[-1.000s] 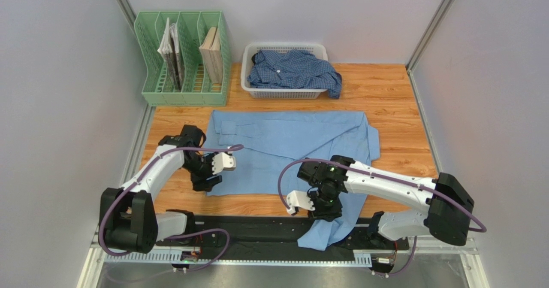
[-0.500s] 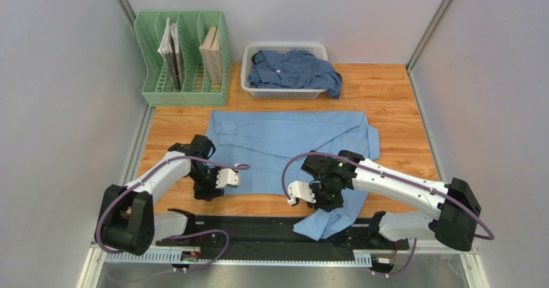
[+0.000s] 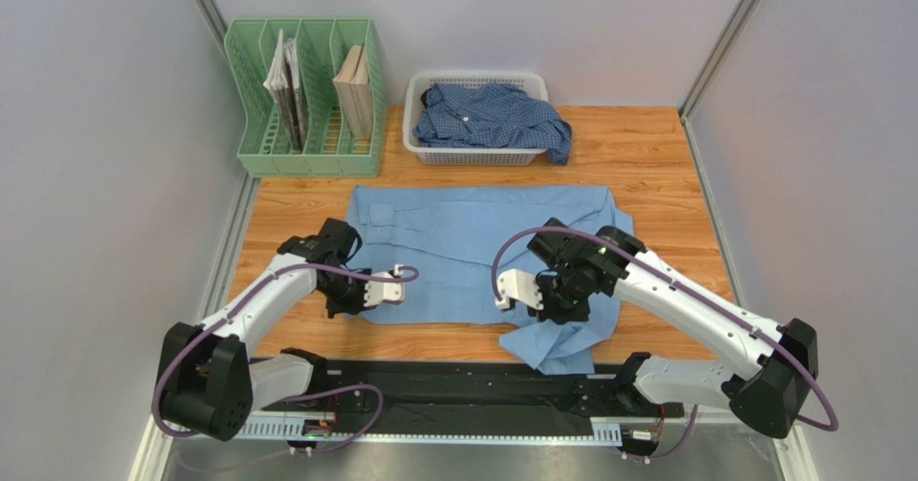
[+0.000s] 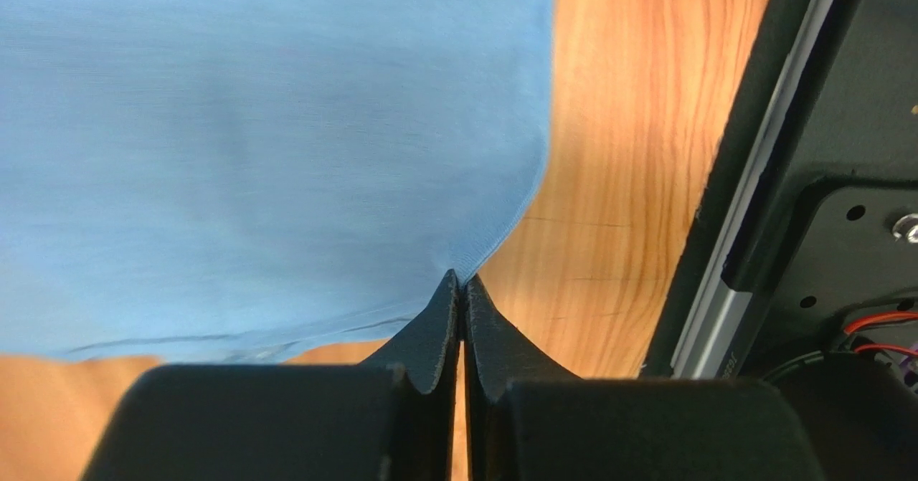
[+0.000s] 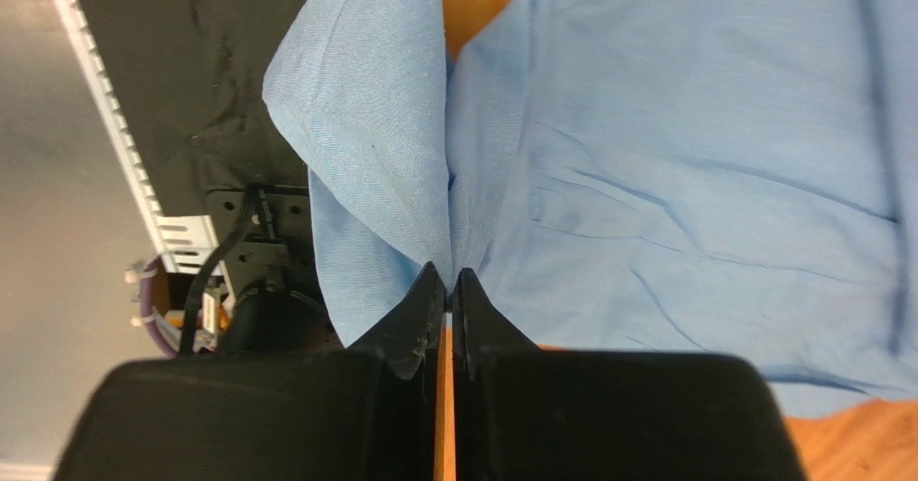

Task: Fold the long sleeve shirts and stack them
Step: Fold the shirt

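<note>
The light sky-blue long sleeve shirt [image 3: 474, 247] lies spread across the middle of the wooden table, hem to the left. Its near right part [image 3: 555, 343] is bunched and hangs over the table's front edge. My left gripper [image 3: 350, 307] is shut on the shirt's near left hem, and the left wrist view shows the tips [image 4: 461, 279] pinching the cloth edge [image 4: 506, 212]. My right gripper [image 3: 552, 311] is shut on a raised fold of the same shirt [image 5: 399, 180], tips [image 5: 450, 271] together. The darker checked shirt [image 3: 490, 115] lies crumpled in the white basket.
The white slotted basket [image 3: 474, 156] stands at the back centre. A green file rack [image 3: 307, 126] holding books is at the back left. A black rail [image 3: 431, 379] with the arm bases runs along the near edge. Grey walls close in both sides.
My left gripper has come down to the near left hem and shut on it. My right gripper has moved away from the near edge, drawing the hanging cloth back towards the table.
</note>
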